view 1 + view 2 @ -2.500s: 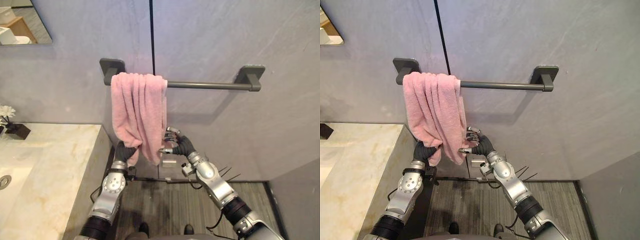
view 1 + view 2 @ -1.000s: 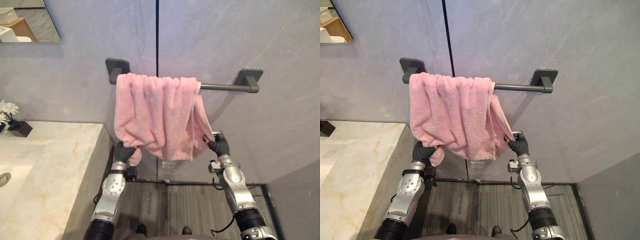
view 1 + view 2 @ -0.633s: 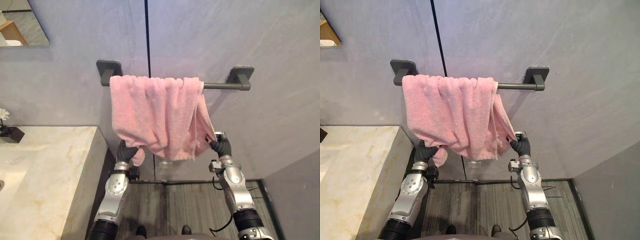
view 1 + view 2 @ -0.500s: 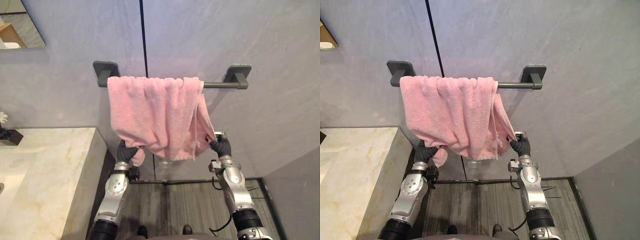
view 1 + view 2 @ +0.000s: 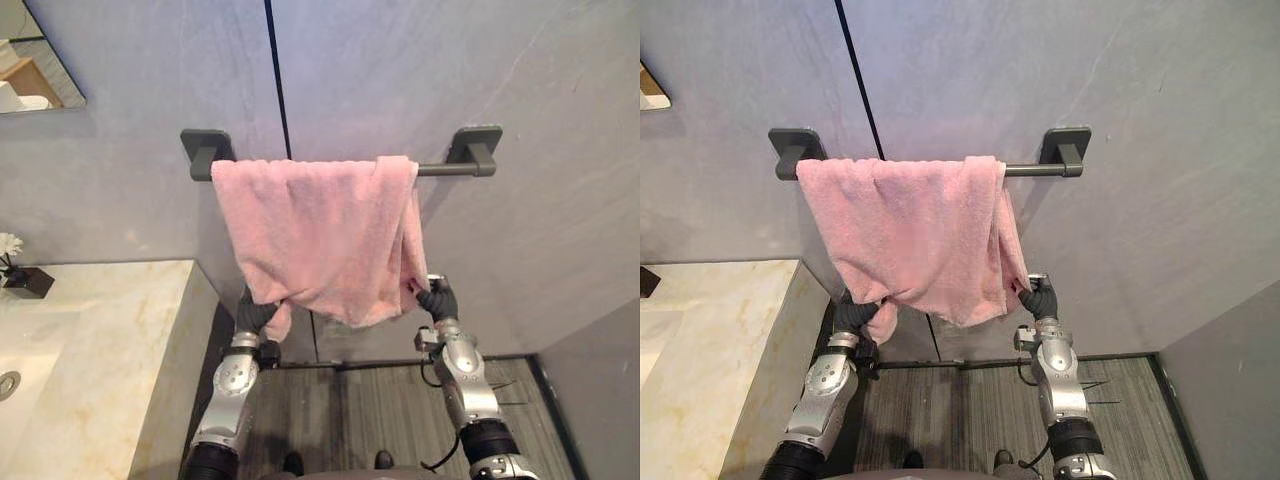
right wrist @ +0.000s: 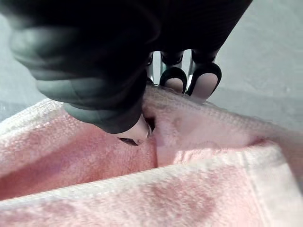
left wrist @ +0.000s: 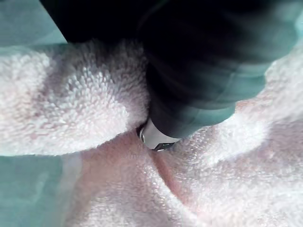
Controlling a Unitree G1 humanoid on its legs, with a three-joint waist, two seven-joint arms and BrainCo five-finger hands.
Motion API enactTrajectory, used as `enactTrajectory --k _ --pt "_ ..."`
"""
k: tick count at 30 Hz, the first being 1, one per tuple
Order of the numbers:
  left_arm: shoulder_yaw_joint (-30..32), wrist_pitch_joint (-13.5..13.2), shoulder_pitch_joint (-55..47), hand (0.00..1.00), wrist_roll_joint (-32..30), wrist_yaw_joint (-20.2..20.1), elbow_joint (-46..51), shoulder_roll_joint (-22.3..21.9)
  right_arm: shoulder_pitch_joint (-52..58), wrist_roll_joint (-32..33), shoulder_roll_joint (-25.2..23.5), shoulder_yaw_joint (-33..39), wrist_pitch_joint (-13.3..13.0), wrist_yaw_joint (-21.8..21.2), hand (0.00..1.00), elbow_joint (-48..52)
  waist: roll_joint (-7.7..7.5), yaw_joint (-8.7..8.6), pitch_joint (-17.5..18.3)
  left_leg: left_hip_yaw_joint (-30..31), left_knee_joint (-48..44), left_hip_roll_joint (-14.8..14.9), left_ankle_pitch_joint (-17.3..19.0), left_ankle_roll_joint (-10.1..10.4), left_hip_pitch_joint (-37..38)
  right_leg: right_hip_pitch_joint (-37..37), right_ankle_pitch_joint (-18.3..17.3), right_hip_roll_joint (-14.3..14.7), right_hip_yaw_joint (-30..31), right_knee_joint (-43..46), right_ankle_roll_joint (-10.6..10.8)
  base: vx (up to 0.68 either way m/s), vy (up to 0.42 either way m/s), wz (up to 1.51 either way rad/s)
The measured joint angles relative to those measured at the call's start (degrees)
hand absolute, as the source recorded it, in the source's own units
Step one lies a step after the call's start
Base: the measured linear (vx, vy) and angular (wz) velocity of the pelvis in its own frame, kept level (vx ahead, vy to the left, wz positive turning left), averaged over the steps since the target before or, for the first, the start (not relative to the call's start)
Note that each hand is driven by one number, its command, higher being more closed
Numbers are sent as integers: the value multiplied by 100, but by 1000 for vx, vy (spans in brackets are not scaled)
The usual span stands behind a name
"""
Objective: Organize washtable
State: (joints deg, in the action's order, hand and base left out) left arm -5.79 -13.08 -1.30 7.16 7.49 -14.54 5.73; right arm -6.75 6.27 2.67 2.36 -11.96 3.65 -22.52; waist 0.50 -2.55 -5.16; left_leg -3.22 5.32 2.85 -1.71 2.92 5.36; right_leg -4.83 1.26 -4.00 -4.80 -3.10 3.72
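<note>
The pink towel (image 5: pixel 320 230) hangs over the towel rail (image 5: pixel 445 168) on the wall, beyond the bench's (image 5: pixel 100 340) right edge. Bunched at the rail's left end moments ago, it now covers most of the rail. The right robot hand (image 5: pixel 437 298) pinches the lower right hem between thumb and fingertips (image 6: pixel 202 82). The left robot hand (image 5: pixel 255 312) clamps the gathered lower left corner. Spreading looks nearly done; levelling the sagging hem and letting go probably remain.
</note>
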Motion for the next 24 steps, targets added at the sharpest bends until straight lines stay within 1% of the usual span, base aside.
enactTrajectory --k 4,9,10,11,14,21,24 --pt "30 -1 7 100 0 0 -88 -34 -3 -14 -11 1 0 0 100 -116 45 -3 -21 -1 1 0 1 1 7 -7 0 0 1 -1 0 -28 -11 0" --pt "176 -2 8 100 -1 -2 -204 -200 -11 -41 -66 1 3 0 100 -267 105 -11 -7 -1 3 3 1 1 17 -17 0 3 1 -1 0 -14 -6 0" --pt "184 -2 7 100 -1 -2 -208 -213 -12 -41 -77 2 3 0 0 -297 105 -10 -7 -1 3 3 1 1 21 -21 -1 3 1 -1 0 -33 -16 0" --pt "195 -2 5 0 -2 -2 -216 -223 -7 -41 -99 7 4 1 0 -320 105 -10 -7 -1 4 3 1 1 26 -28 -1 3 1 -2 1 0 0 0" --pt "409 -2 2 0 -3 1 -231 -227 -5 -41 -152 138 7 78 0 -322 104 -18 -7 -2 5 3 2 1 29 -32 -1 2 1 -3 1 -11 -5 0" --pt "556 -2 -60 0 12 31 -197 -226 66 -44 -162 390 10 295 0 -305 95 -14 -10 -3 5 8 4 2 33 -45 -1 3 -2 -25 1 -5 -2 0" --pt "629 -3 -193 0 204 63 -133 -224 181 -44 -162 474 11 411 0 -232 84 -12 -12 -5 5 9 6 2 35 -54 0 2 -3 -36 0 0 0 0"
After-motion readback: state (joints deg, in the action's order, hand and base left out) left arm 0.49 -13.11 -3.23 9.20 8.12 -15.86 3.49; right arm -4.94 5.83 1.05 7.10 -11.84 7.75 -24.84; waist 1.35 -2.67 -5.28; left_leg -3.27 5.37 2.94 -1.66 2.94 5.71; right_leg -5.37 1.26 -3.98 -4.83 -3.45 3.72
